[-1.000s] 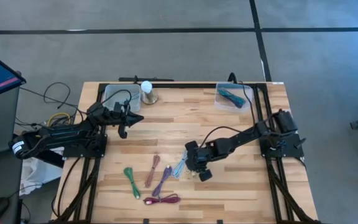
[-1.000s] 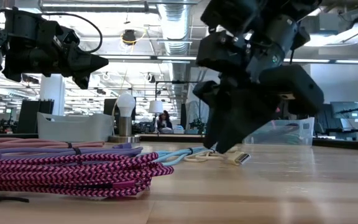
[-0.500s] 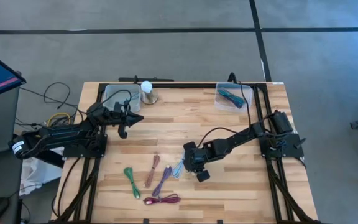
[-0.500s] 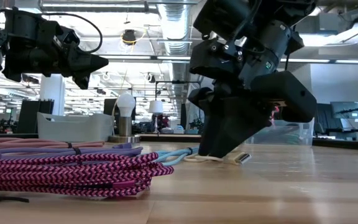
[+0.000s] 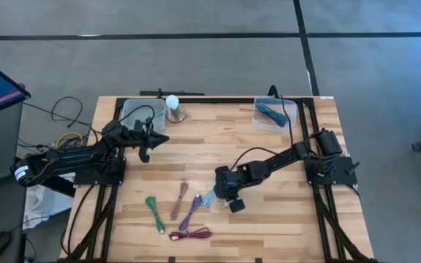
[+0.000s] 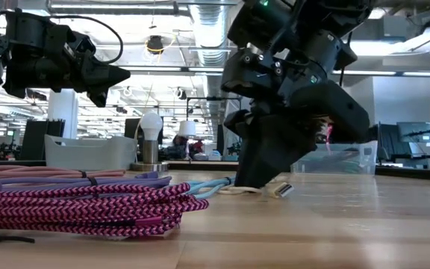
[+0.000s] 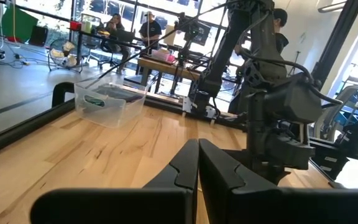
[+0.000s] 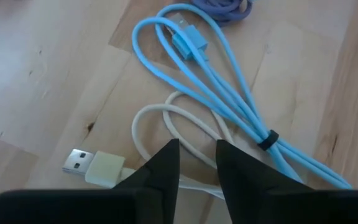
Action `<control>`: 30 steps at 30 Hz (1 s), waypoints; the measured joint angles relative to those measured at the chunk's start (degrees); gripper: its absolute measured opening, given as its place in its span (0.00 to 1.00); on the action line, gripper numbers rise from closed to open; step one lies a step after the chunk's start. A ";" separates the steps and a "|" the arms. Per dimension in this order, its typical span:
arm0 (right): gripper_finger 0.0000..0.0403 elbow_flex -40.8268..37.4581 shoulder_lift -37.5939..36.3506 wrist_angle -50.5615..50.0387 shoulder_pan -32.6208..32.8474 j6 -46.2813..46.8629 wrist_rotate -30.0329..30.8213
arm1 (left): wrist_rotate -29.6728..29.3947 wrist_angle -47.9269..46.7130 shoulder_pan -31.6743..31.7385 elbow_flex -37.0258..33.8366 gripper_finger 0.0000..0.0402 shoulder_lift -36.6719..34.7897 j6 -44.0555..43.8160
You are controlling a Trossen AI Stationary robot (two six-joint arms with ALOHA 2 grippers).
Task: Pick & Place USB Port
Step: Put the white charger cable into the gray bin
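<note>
A cream-white USB cable [image 8: 166,118] lies on the wood, its flat plug [image 8: 79,163] free beside a tied light blue cable [image 8: 229,106]. My right gripper [image 8: 197,149] is open and low over them, pointing down, with its fingertips on either side of a white strand. In the low view it [image 6: 248,183] reaches the table top beside the plug [image 6: 281,190]. From above it [image 5: 224,196] is near the table's middle. My left gripper [image 5: 165,137] is shut and waits in the air over the far left part; it also shows in its own wrist view [image 7: 197,146]. My right gripper comes from above, pointing down, with one fingertip [image 8: 169,152] on each side of the white cable's strand [image 8: 197,163], which lies slack on the table. I cannot tell whether the fingers touch it.
Green [image 5: 154,212], salmon [image 5: 180,201], purple [image 5: 191,212] and magenta [image 5: 191,234] cables lie toward the near left. A clear bin [image 5: 139,113] and a light bulb [image 5: 172,108] stand at the far edge. Another clear bin [image 5: 275,113] at the far right holds teal cables.
My right gripper has moved a little toward the table's left and down onto the white cable. Its fingertips have come nearer the table beside the plug.
</note>
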 joint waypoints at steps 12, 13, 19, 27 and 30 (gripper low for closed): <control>0.00 -0.11 -0.95 -0.21 -0.28 1.06 0.30 | 0.01 0.00 -0.01 0.00 0.03 0.00 0.00; 0.00 -0.22 -1.44 -0.15 -0.26 1.07 0.34 | -0.01 0.00 0.01 0.00 0.03 0.00 0.00; 0.00 -0.39 -7.48 -2.26 -0.35 1.11 1.44 | 0.00 0.00 -0.01 0.00 0.03 0.00 0.00; 0.00 -0.24 -15.66 -9.43 -0.76 1.23 6.77 | 0.01 0.02 -0.01 0.00 0.03 0.02 0.00; 0.00 -0.31 -18.27 -14.25 -0.87 1.22 11.88 | 0.01 0.02 0.01 0.00 0.03 0.02 0.00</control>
